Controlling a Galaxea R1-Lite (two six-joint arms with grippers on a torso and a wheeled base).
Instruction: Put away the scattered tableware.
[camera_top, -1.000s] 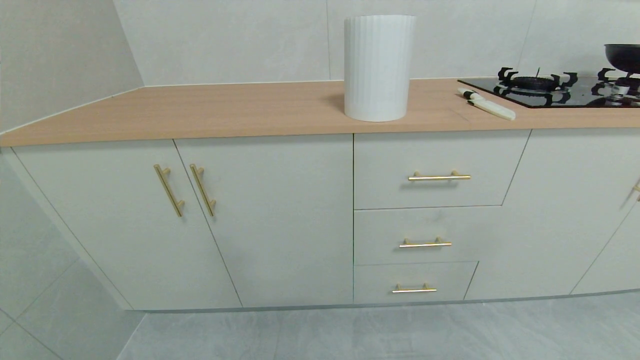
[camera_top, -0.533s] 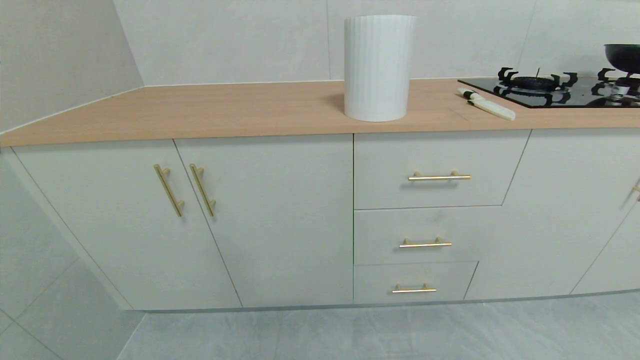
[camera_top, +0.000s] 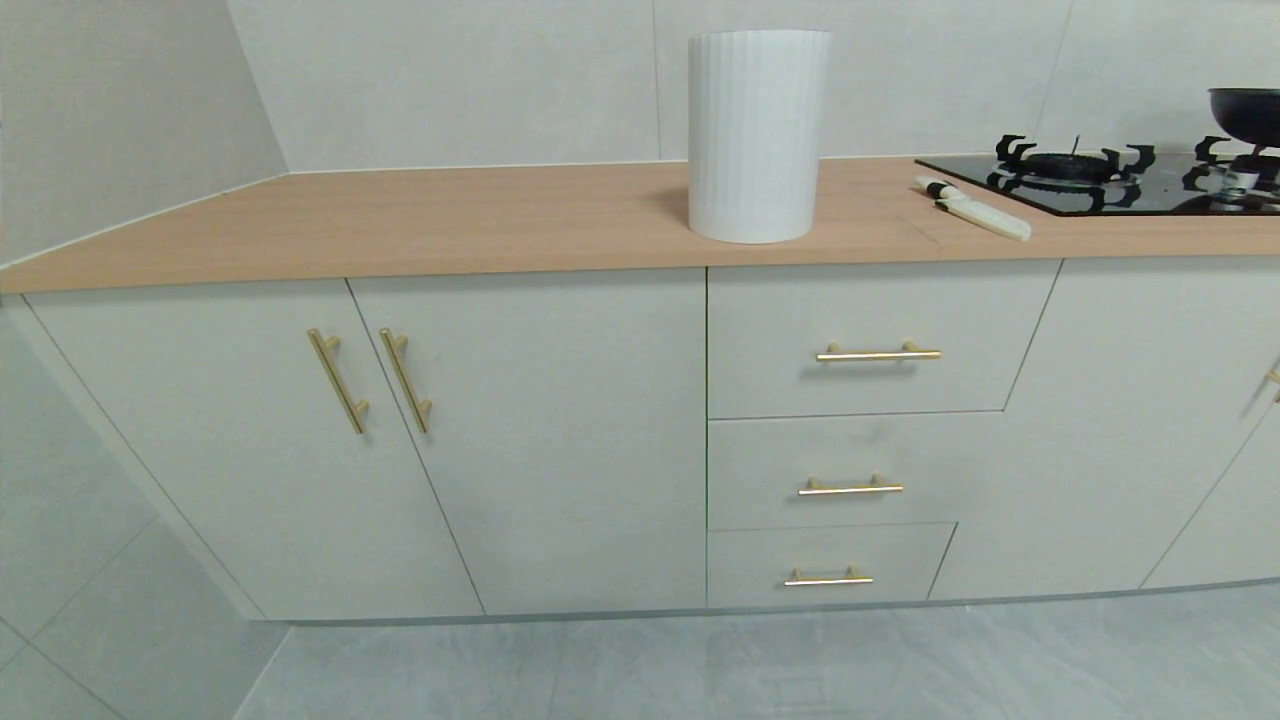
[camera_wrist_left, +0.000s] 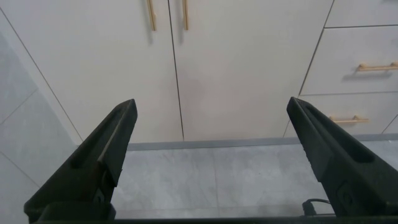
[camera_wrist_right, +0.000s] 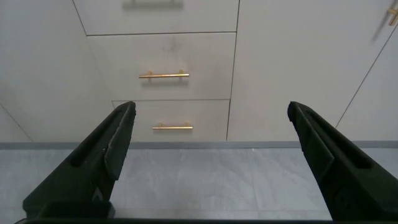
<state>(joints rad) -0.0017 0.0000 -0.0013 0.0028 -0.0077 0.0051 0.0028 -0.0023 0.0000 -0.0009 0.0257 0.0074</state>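
Our left gripper (camera_wrist_left: 211, 107) hangs with its fingers spread wide and nothing between them, facing the cabinet doors (camera_wrist_left: 168, 62) below and to the left of the white ribbed canister (camera_top: 757, 135). Our right gripper (camera_wrist_right: 211, 109) is spread the same way and empty, facing the drawers (camera_wrist_right: 163, 65) under the canister. The knife (camera_top: 975, 208) lies flat on the countertop (camera_top: 450, 215) to the right of the canister, between it and the hob (camera_top: 1100, 185).
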